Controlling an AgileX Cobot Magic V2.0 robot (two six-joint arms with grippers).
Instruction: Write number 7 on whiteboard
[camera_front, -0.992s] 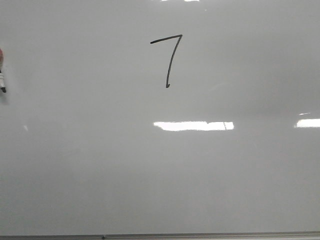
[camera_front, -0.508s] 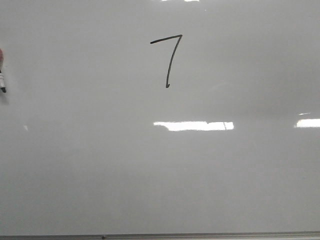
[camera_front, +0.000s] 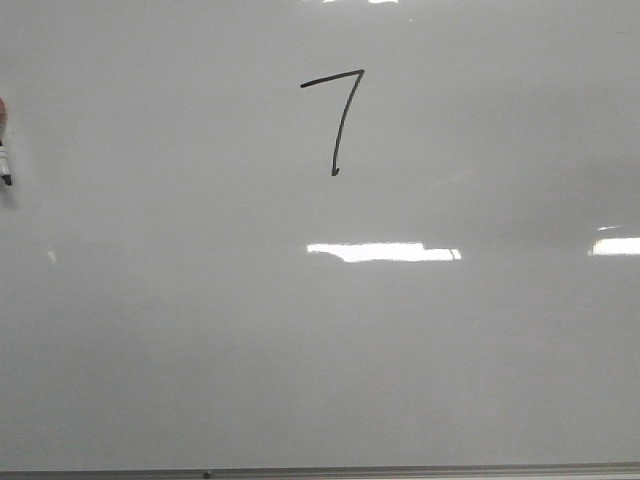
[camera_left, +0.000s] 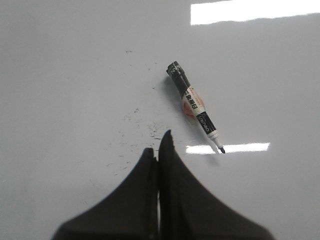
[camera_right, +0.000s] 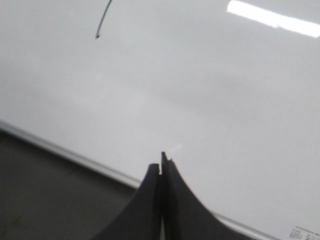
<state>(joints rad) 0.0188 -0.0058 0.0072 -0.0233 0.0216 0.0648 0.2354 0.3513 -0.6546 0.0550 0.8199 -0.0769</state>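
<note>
Whiteboard (camera_front: 320, 330): large glossy pale board filling the front view, thin grey metal edge along its near side, bright rectangular light reflections on the surface.

Number 7 (camera_front: 338, 118): black marker digit, drawn on the board's far central area; wavy top stroke, long slanted downstroke ending in a small hook. In the right wrist view only the hooked lower end of the stroke shows, well ahead of the right pincer (camera_right: 161, 161) and off to one side.

Left pincer (camera_left: 158, 142): dark fingers pressed together, clenched on nothing, poised above the board.

Marker (camera_left: 194, 106): uncapped, black-and-white barrel with a white label, lying flat on the board just ahead of the left pincer's tips and slightly to the side, apart from them. Faint black specks mark the board between the two.

Right pincer: fingers clenched together, holding nothing, poised over the board close to its metal edge (camera_right: 65, 152).
</note>
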